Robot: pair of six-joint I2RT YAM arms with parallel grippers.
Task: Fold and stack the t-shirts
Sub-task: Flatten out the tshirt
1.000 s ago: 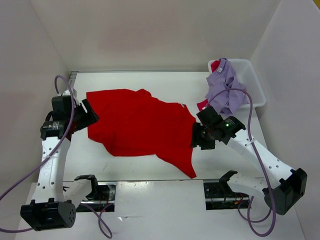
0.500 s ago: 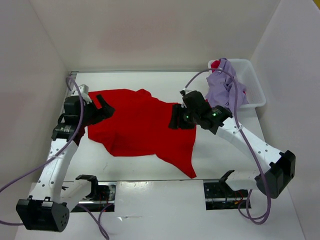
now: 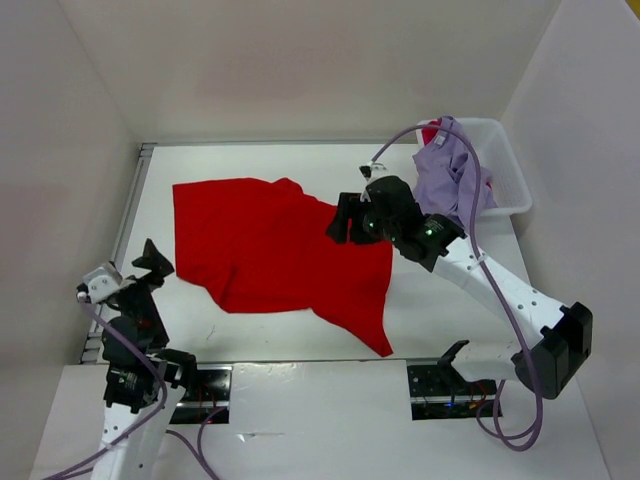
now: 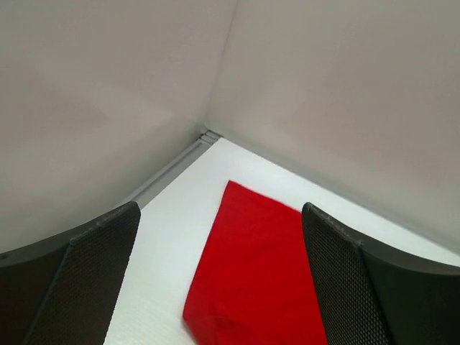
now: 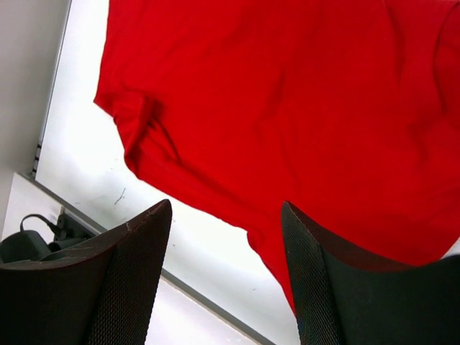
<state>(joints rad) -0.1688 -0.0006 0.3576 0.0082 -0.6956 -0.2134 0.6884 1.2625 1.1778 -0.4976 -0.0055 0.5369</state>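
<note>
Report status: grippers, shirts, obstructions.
Left gripper, right gripper open, empty. Bright red cloth t-shirt spread out, unfolded. Pale lavender cloth t-shirt draped over white plastic bin.

Lab test cell, white walls (image 3: 300, 60)

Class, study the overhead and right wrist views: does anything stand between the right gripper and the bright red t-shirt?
Nothing visible does. The right gripper hangs over the bright red t-shirt, and between its open jaws the wrist view shows only bare red cloth and table.
</note>
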